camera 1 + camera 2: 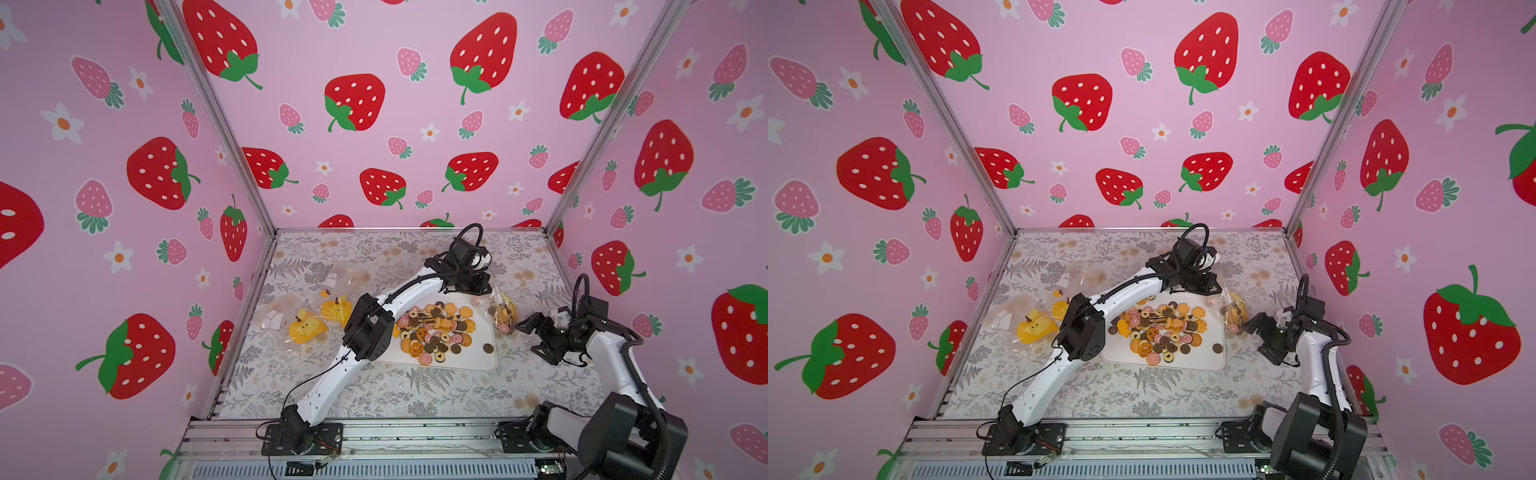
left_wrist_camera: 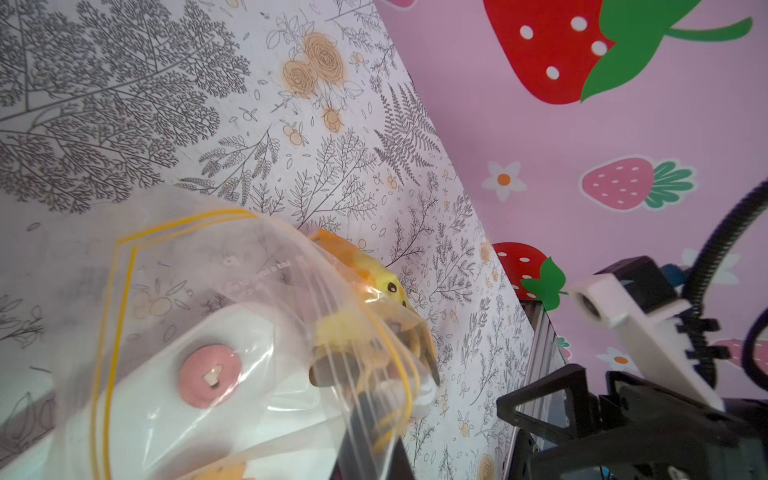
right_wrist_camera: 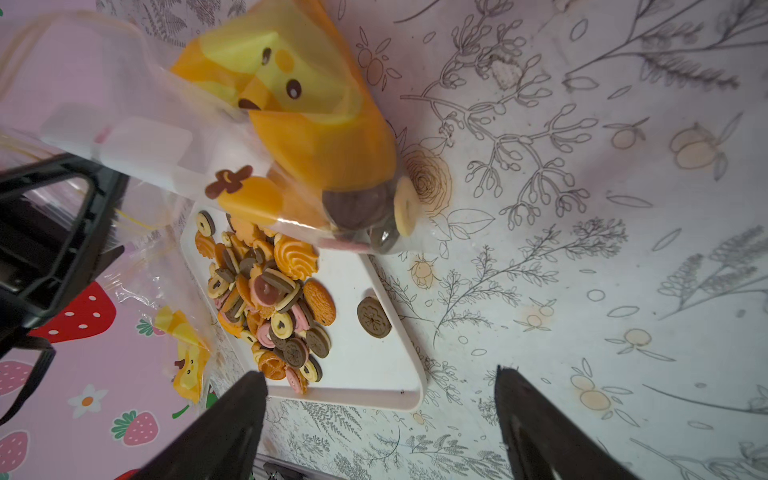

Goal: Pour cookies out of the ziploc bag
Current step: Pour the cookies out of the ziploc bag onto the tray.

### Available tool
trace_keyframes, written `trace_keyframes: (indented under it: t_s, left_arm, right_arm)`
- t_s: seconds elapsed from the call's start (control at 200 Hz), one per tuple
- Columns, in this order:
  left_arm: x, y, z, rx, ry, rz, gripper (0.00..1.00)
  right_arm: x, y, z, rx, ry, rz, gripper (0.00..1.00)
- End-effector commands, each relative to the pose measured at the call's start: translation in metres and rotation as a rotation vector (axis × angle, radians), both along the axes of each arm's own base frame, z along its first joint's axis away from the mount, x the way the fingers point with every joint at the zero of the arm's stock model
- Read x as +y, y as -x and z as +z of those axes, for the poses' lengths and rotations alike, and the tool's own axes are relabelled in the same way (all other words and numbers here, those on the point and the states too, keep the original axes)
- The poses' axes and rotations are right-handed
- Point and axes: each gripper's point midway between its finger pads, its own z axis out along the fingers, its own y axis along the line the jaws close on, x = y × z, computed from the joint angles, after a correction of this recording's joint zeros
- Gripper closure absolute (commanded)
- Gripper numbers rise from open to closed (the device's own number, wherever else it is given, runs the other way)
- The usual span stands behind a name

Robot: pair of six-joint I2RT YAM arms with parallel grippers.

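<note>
The ziploc bag (image 1: 503, 311) is hanging just past the far right corner of the white tray (image 1: 478, 362). The left fingers (image 1: 482, 286) are clenching it by an edge near its yellow zip line (image 2: 124, 291), while the right fingers (image 3: 536, 424) are standing released and wide apart with nothing between them, hovering near the bag's lower end. Most of the cookies (image 1: 434, 328) are lying heaped on the tray, with one dark stray (image 1: 488, 348) sitting apart near the rim. A few more are sitting trapped in the bag's low corner (image 3: 361, 208), beneath a yellow-and-orange cartoon figure (image 3: 291, 83) that is printed on the bag. The film is looking thin, limp and slick, so it is likely sagging wherever nothing is holding it, and a pinch on a bottom corner or seam is probably offering the surest hold for tipping it mouth-down. The cookies are looking light, hard and loose, and are likely to roll once freed. The low corner seems to be hanging over the bare desk (image 1: 415, 399) beyond the tray, so whatever falls may be missing it. Well apart on the left, other bags with printed yellow figures (image 1: 306, 328) and white patches (image 1: 272, 319) are lying out of the way.
</note>
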Motion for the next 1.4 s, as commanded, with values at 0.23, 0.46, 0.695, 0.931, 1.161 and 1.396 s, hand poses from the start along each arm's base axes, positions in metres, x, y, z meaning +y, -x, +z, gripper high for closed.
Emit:
trace_keyframes:
  t_s: [0.23, 0.46, 0.695, 0.931, 1.161, 1.396]
  left_arm:
    - [-0.006, -0.001, 0.032, -0.001, 0.074, -0.007, 0.98]
    - [-0.02, 0.028, 0.052, 0.051, 0.14, -0.046, 1.0]
    - [-0.045, 0.048, 0.084, 0.071, 0.22, -0.066, 1.0]
    - [-0.031, 0.018, 0.095, 0.101, 0.249, 0.012, 1.0]
    - [-0.026, 0.016, 0.101, 0.108, 0.262, 0.008, 1.0]
    - [-0.02, 0.008, 0.097, 0.121, 0.264, 0.019, 1.0]
  right_arm:
    - [0.004, -0.02, -0.01, -0.112, 0.042, -0.001, 0.15]
    - [-0.014, -0.026, 0.018, -0.232, 0.182, -0.036, 0.12]
    - [-0.033, -0.012, 0.026, -0.253, 0.312, -0.079, 0.07]
    - [0.0, -0.045, 0.045, -0.45, 0.314, 0.159, 0.1]
    - [0.015, -0.066, 0.032, -0.485, 0.42, 0.3, 0.12]
    - [0.031, -0.093, 0.033, -0.683, 0.603, 0.423, 0.14]
